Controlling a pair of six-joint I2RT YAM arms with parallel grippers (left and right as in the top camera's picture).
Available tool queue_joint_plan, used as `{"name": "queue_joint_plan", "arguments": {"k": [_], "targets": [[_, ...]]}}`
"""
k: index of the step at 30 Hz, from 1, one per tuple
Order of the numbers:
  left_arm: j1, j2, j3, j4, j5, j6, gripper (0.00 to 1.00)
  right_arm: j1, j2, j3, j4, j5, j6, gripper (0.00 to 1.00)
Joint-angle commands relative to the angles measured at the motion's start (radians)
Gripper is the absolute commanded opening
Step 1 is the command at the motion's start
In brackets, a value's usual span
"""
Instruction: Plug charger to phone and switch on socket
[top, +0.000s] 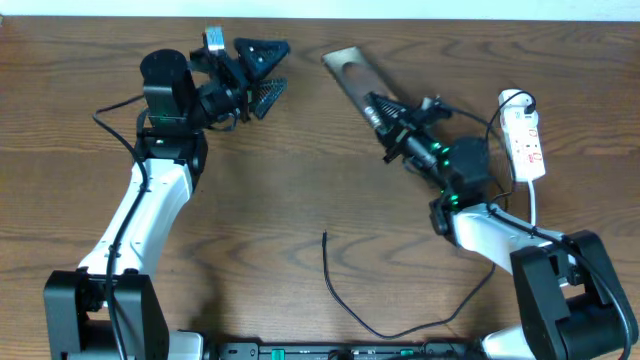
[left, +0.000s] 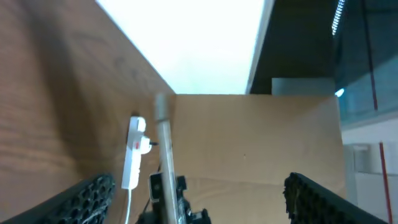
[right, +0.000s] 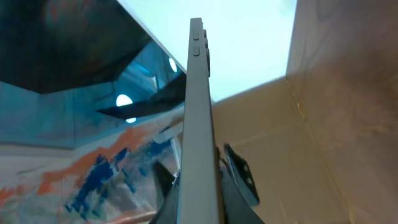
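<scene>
Two arms reach over a wooden table. The right gripper is clamped on the phone, gripping its near end. The rest of the slab sticks out up and to the left of the claw, toward the table's far edge. From the right wrist the phone shows edge-on between the dark fingers, with its side buttons near the top. Whether its far end touches the wood, I cannot tell.

The left gripper is spread wide and holds nothing. It sits near the far edge, left of the phone and apart from it, with its fingers pointing toward the phone.

The socket lies flat at the far right, just beside the right arm. It shows red marks, and its white lead runs back toward the near edge. The left wrist view shows it just left of the edge-on phone.

The charger lies on the table near the front middle. Its free end points toward the far side, and the cable curves right toward the right arm's base. It is well apart from the phone and from both grippers, and it is plugged into the socket.
</scene>
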Motion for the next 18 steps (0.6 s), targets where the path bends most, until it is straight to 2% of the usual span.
{"name": "queue_joint_plan", "arguments": {"k": [1,4,6,18], "targets": [[-0.003,-0.005,0.018,-0.006,0.016,0.136,0.88,0.042,-0.010,0.014,0.018,0.023,0.018,0.01],[-0.009,-0.005,0.018,-0.030,0.024,0.190,0.89,0.058,-0.010,0.014,0.032,0.020,-0.041,0.01],[-0.016,-0.005,0.018,-0.073,0.023,0.210,0.93,0.067,-0.010,0.014,0.054,0.020,-0.090,0.01],[-0.150,-0.005,0.018,-0.103,-0.111,0.229,0.94,0.142,-0.010,0.014,0.063,0.068,-0.119,0.01]]}}
